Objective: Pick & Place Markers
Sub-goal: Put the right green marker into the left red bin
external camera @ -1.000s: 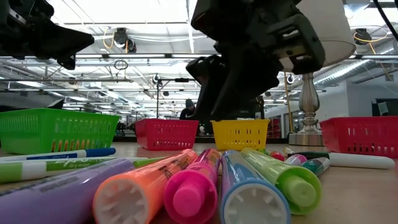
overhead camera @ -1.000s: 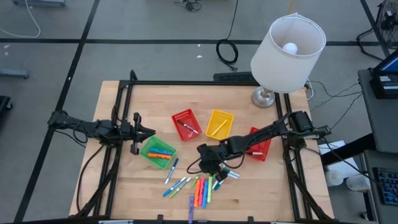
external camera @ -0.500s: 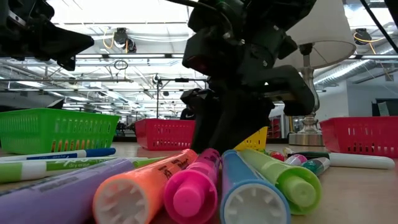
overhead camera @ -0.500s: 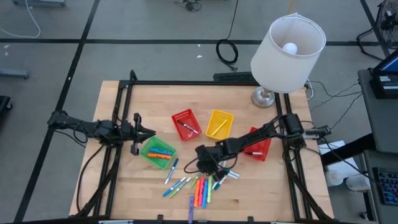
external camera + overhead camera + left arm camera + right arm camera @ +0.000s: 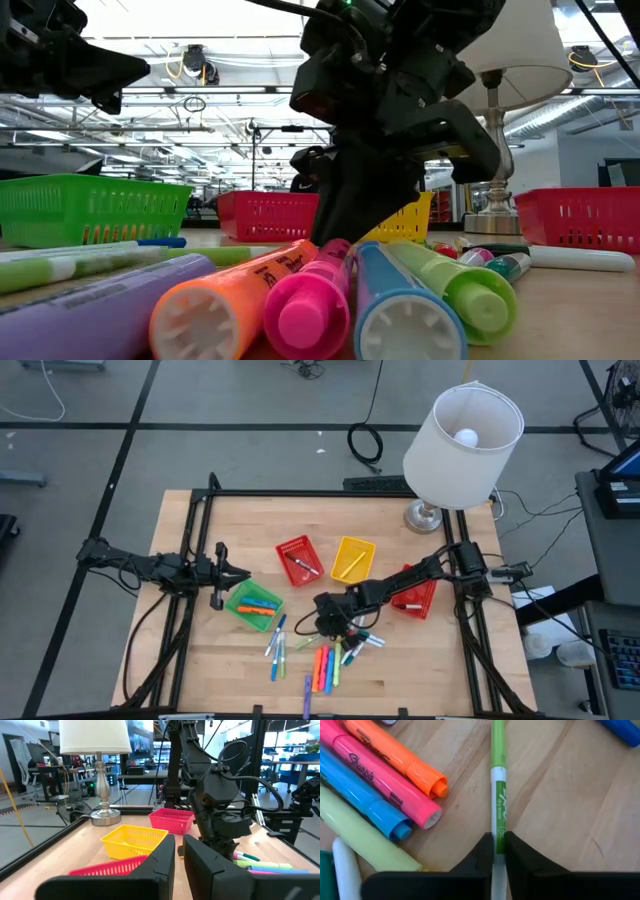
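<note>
Four baskets sit across the middle of the table (image 5: 420, 690), and we read the step in hand as lifting one marker out of the loose pile at the near edge.

Largest first, the lamp (image 5: 462, 432) stands at the far right corner, its shade overhanging that part of the board. It is well away from the pile, so it does not hem us in now.

The green basket (image 5: 252, 606) lies just beside the left gripper (image 5: 234, 573), which waits there with its fingers nearly together and nothing in them. A red basket (image 5: 299, 560) and the yellow basket (image 5: 353, 559) sit behind the pile, and a second red basket (image 5: 417, 592) lies under the right arm. Open wood shows between the pile and these baskets, so a carry should have room once the marker is raised above the rims.

The right gripper (image 5: 496, 851) is down on the wood, its fingers closed on the green and white marker (image 5: 497, 795). The grip sits on the white barrel, toward one end, so we would lift straight and slowly, as the long free end may swing.

The highlighters (image 5: 390, 775), orange, pink, blue and yellow, lie just beside that marker, apart from it. A straight rise should leave them unmoved.
</note>
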